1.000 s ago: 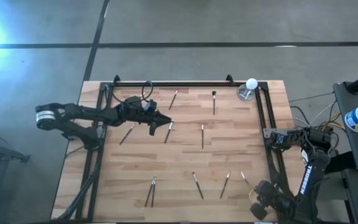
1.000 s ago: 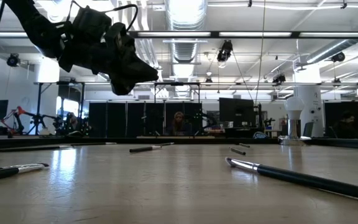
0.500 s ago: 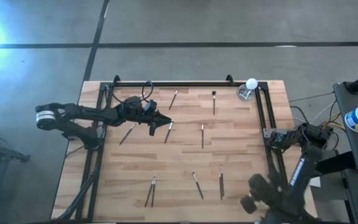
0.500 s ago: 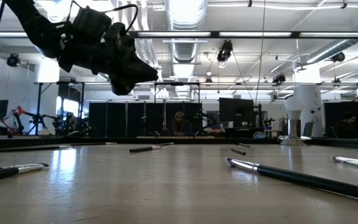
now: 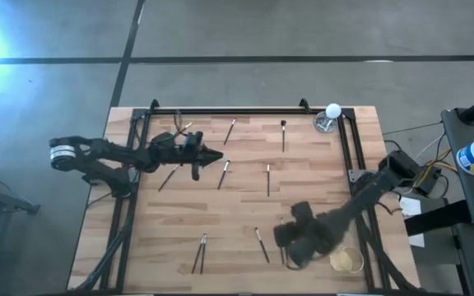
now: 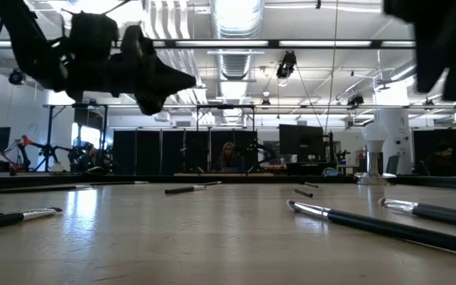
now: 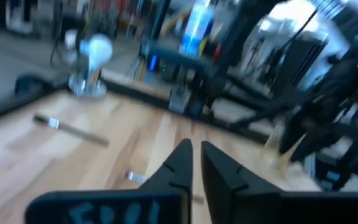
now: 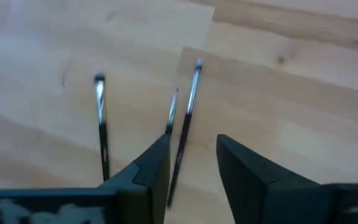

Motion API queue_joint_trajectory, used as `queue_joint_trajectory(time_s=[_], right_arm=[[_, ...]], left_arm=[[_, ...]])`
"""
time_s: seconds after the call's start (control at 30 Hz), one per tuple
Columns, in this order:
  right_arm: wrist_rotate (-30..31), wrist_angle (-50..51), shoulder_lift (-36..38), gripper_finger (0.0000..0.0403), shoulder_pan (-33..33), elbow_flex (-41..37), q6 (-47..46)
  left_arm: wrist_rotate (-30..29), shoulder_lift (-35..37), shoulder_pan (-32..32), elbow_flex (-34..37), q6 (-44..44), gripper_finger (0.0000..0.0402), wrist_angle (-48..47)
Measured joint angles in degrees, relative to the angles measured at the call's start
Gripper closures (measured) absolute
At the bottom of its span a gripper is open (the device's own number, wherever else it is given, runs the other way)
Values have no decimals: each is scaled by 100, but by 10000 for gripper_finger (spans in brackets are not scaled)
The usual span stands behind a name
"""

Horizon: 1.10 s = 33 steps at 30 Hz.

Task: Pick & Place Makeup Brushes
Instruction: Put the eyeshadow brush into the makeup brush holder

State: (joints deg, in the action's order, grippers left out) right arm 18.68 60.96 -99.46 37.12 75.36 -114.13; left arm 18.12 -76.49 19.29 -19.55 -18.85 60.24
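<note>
Hovering parted and empty, the right tool (image 8: 191, 163) has nothing between its fingers.
</note>
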Motion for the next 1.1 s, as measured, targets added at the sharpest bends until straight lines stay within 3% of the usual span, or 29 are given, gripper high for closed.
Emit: queue_joint_trajectory(time_s=[0.13, 0.4, 0.6, 1.1], right_arm=[[-248, -237, -2, 265, -454, -272, 180], [-777, -1684, -2, 281, -1011, -1095, 656], [-1184, -1664, -4, 282, -1025, -1420, 239], [-1127, -1837, -7, 306, -1323, -1830, 224]], left_arm=[[25, -248, 0, 293, -8, 399, 877], [21, -535, 9, 318, 52, 401, 969], [21, -692, 9, 300, -33, 401, 961], [63, -909, 9, 299, 23, 401, 962]])
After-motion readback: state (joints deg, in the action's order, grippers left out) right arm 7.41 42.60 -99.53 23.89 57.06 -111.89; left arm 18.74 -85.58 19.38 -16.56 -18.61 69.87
